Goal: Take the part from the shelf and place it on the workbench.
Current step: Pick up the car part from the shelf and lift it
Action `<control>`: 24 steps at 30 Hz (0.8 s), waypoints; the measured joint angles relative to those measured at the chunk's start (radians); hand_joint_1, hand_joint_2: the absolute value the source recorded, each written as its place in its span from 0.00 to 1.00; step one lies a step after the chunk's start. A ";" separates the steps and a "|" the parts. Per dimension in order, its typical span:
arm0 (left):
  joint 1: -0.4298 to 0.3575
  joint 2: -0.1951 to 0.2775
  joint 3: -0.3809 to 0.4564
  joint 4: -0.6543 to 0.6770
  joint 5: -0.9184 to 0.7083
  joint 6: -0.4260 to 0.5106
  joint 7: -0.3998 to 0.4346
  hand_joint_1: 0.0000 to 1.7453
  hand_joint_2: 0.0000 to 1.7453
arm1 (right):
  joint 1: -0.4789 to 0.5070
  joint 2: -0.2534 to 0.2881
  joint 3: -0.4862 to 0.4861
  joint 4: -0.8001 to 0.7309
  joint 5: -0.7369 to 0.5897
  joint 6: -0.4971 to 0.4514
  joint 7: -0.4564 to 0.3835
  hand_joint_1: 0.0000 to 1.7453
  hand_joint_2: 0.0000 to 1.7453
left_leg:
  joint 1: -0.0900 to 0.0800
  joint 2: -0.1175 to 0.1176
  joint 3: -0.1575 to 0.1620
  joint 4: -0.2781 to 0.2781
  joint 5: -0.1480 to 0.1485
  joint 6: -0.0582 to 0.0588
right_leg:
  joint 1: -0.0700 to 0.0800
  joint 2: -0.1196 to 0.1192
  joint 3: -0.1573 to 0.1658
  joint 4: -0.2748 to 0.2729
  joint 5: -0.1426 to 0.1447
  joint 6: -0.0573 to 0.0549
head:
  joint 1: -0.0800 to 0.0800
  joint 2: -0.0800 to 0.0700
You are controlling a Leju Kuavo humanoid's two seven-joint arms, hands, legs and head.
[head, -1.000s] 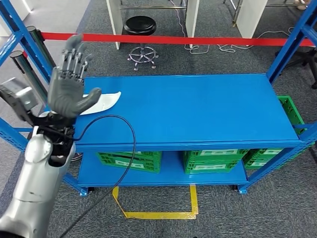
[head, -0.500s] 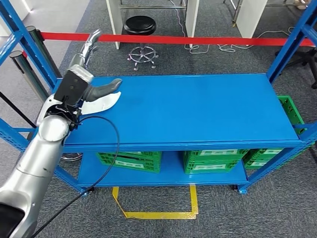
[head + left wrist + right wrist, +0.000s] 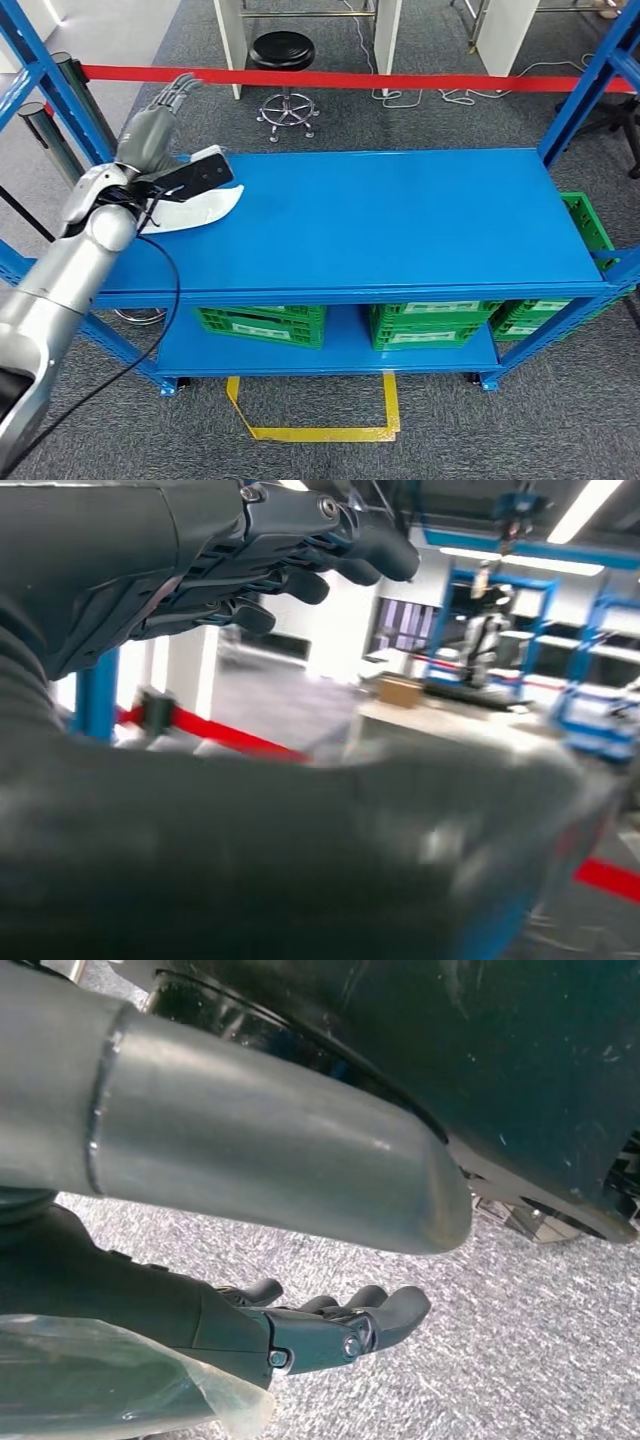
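Fingers spread — left hand [image 3: 151, 135] empty above white part [image 3: 200, 208]; right hand [image 3: 317, 1325] holds nothing.

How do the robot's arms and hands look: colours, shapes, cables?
The left arm is a smooth silver tube with rounded joints. A thin black cable loops from its wrist. The left hand is dark grey, with slim jointed fingers and small screws. The right hand is dark grey too, beside a silver tube.

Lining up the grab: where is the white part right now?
In the head view the white part lies on the blue shelf's top deck near its left end, just under and beside the left hand.
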 joint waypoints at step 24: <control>-0.037 0.057 -0.085 0.385 -0.282 0.007 -0.023 0.00 1.00 | -0.004 0.000 0.011 0.000 0.055 0.033 -0.012 0.00 0.00 | 0.000 0.000 0.000 0.000 0.000 0.000 | 0.000 0.000 0.000 0.000 0.000 0.000 | 0.000 0.000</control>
